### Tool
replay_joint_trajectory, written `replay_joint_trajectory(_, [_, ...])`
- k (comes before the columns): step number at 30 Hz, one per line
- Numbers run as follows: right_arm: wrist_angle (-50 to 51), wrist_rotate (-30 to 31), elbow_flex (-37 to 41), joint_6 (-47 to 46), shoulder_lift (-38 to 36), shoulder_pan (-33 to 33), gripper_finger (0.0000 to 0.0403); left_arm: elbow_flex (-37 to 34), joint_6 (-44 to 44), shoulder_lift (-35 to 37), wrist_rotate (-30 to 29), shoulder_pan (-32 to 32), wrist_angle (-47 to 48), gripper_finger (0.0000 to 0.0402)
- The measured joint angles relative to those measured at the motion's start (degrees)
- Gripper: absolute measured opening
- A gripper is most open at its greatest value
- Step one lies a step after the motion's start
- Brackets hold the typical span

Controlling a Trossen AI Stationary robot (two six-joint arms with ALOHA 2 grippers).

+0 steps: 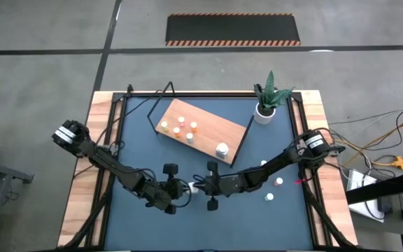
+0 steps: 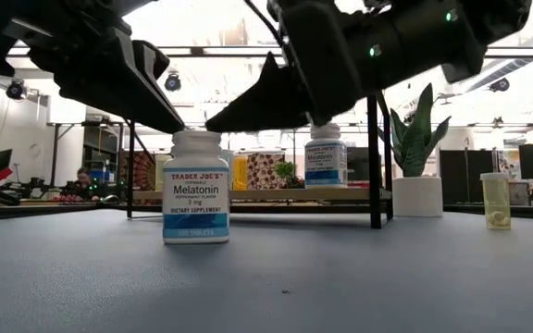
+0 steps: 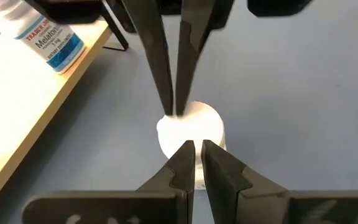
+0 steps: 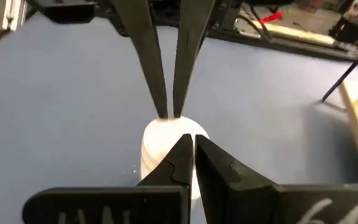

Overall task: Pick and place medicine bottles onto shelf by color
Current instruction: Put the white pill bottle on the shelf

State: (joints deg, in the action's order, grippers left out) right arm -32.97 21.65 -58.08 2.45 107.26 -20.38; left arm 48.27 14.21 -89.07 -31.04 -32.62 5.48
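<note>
Both closed claws over white-capped, blue-labelled melatonin bottle [image 2: 196, 186].

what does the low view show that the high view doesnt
Only the low view shows the Melatonin label on the white bottle and the room behind. Only the high view shows the whole shelf with small bottles on it and both arms' reach. Both show the left gripper and right gripper, shut, meeting over that bottle, and the plant.

Even overhead light; low view backlit by bright ceiling lamps, arms in silhouette. Wrist views: near fingers [image 3: 191, 174] blurred, soft shadows.
</note>
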Motion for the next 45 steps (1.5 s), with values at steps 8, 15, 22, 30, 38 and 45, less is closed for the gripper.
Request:
replay_joint_trajectory(8, [1.3, 1.8, 0.3, 7.0, -4.8, -1.3, 0.0008, 2.0, -3.9, 1.9, -0.4, 0.2, -1.3, 0.0017])
replay_joint_trajectory(15, [10.9, 12.7, 1.5, 11.2, -10.9, -4.7, 0.0008, 1.7, -7.6, 1.0, -1.0, 0.9, -10.0, 0.0017])
replay_joint_trajectory(22, [11.9, 14.6, 6.8, 7.7, -15.0, -6.9, 0.0008, -1.0, -2.3, -3.3, -2.5, 1.9, -14.6, 0.0017])
replay_joint_trajectory(30, [11.6, 15.9, 11.3, 3.1, -15.9, -6.9, 0.0008, -1.6, 1.2, -3.2, -2.2, 2.4, -14.4, 0.0017])
replay_joint_trajectory(38, [11.7, 16.1, 11.5, 3.4, -16.4, -7.4, 0.0008, -1.1, -2.6, 1.8, -2.1, 2.4, -15.1, 0.0017])
replay_joint_trajectory(45, [11.7, 16.3, 12.3, 2.4, -16.4, -7.9, 0.0008, -3.7, 1.0, -0.9, -2.1, 2.6, -15.2, 0.0017])
